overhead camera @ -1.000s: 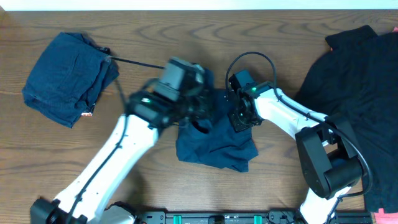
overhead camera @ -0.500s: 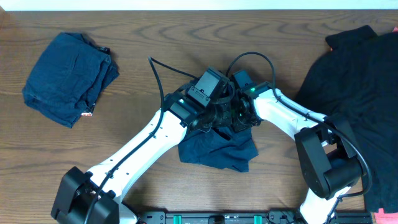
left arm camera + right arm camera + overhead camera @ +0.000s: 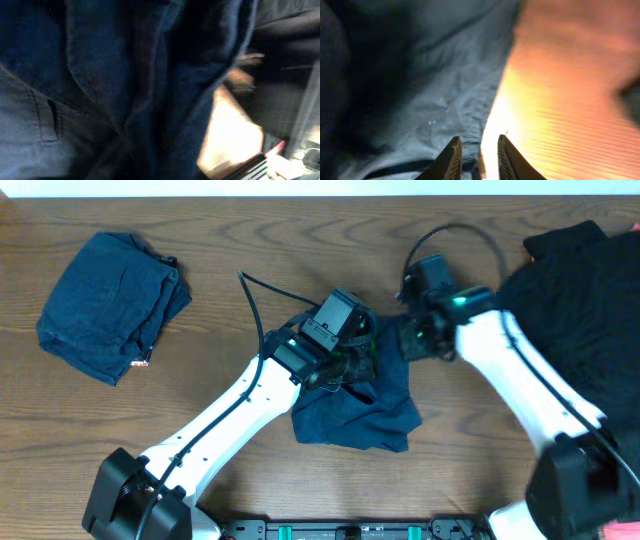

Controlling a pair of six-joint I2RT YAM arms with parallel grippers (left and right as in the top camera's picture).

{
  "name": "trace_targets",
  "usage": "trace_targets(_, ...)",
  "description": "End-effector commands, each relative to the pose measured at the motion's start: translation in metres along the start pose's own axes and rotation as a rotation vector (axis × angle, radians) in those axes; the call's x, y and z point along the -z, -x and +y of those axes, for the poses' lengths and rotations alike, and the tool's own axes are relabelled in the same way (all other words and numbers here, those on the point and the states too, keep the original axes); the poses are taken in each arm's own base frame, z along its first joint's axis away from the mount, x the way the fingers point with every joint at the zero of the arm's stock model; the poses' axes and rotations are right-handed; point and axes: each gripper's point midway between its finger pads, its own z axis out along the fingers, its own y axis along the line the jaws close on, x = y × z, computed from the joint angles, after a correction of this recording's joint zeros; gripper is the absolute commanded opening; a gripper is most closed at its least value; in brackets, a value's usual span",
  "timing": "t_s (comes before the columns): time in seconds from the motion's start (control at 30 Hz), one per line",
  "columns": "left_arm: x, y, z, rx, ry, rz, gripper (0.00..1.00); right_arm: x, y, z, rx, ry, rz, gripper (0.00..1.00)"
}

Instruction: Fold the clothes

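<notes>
- The right end effector [image 3: 479,156] is being held with its fingertips [image 3: 451,159] parted by a narrow gap, and nothing is being pinched between them.
- It is being moved quickly above the edge of the crumpled navy trousers [image 3: 420,100], where the cloth is meeting the bare desk [image 3: 570,100].
- From overhead, the right end effector [image 3: 412,345] is being seen at the upper right edge of the trousers, which are lying bunched near the middle of the desk.
- The left end effector [image 3: 350,363] is being held over the upper part of the same trousers; its fingers are being hidden, so whether they are spread or pressed together cannot be told.
- The left wrist view is being filled by blurred navy folds and seams.
- A folded navy garment [image 3: 105,305] is being left well apart at the far left.
- A black garment [image 3: 590,310] is being spread at the right edge, partly overlapped by the right arm [image 3: 530,380].
</notes>
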Motion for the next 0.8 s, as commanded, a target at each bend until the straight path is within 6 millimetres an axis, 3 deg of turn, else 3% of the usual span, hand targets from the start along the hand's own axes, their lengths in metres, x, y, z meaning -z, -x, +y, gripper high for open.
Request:
trace_targets(0.0, 0.004, 0.005, -0.021, 0.011, -0.059, -0.020, 0.46, 0.017, 0.004, -0.017, -0.047, -0.025, -0.036, 0.22)
trace_targets(0.07, 0.004, 0.005, -0.035, -0.015, -0.113, -0.024, 0.63, 0.019, 0.003, -0.021, -0.057, -0.029, -0.034, 0.22)
trace_targets(0.1, 0.005, 0.005, -0.044, -0.043, -0.150, -0.027, 0.66, 0.020, 0.003, -0.022, -0.060, -0.030, -0.032, 0.22)
trace_targets(0.17, 0.009, 0.007, -0.056, -0.121, -0.208, -0.031, 0.70, 0.021, 0.002, -0.023, -0.064, -0.032, -0.029, 0.22)
trace_targets(0.27, 0.020, 0.019, -0.050, -0.171, -0.213, -0.067, 0.71, 0.024, 0.001, -0.023, -0.054, -0.028, -0.033, 0.22)
trace_targets(0.37, 0.038, 0.036, -0.028, -0.155, -0.181, -0.108, 0.71, 0.029, 0.001, -0.011, 0.003, 0.035, -0.039, 0.22)
trace_targets(0.47, 0.050, 0.053, 0.006, -0.091, -0.110, -0.136, 0.71, 0.038, -0.008, 0.027, 0.129, 0.260, -0.020, 0.18)
trace_targets(0.6, 0.054, 0.070, 0.069, 0.026, 0.094, -0.180, 0.71, 0.047, -0.032, 0.072, 0.235, 0.508, 0.054, 0.13)
trace_targets(0.77, 0.039, 0.085, 0.091, -0.027, 0.142, -0.180, 0.69, 0.026, -0.073, 0.088, 0.267, 0.518, 0.199, 0.12)
